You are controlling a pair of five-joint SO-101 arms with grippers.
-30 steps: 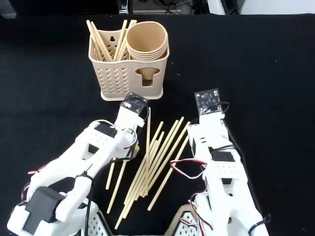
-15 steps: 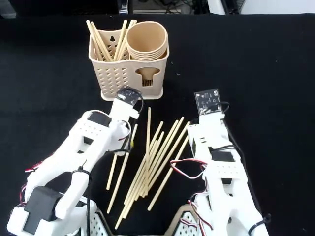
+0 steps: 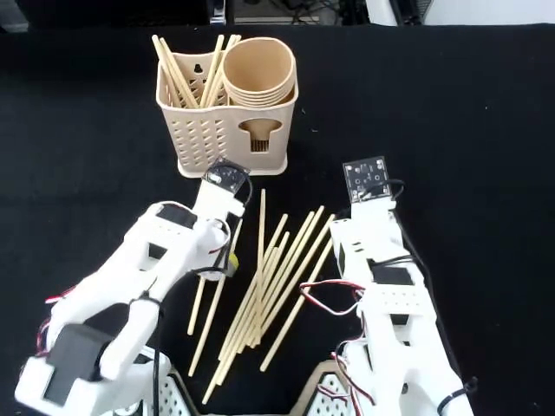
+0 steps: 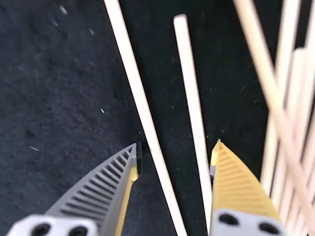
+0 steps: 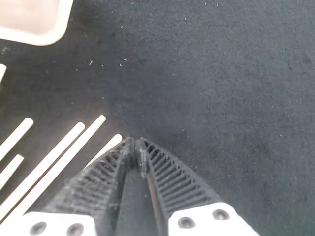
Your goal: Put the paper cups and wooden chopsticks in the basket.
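Arm on left: enters from 7 o'clock over the black table. Its wrist now sits a little further toward 9 o'clock than a second ago, and has eased slightly back toward 6 since half a second ago.
Left gripper: jaws apart, low over the cloth, with two loose chopsticks running between the fingers; nothing is clamped.
Basket: at 12 o'clock, unmoved.
Standing chopsticks: leaning in the basket's 9 o'clock compartment, as before.
Paper cups: nested stack in the 3 o'clock compartment.
Loose pile: fanned on the cloth toward 6 o'clock, between the two arms, lying the same as earlier.
Right gripper: jaws together on nothing, tips just beside the ends of the loose chopsticks.
Arm on right: enters from 5 o'clock, unchanged.
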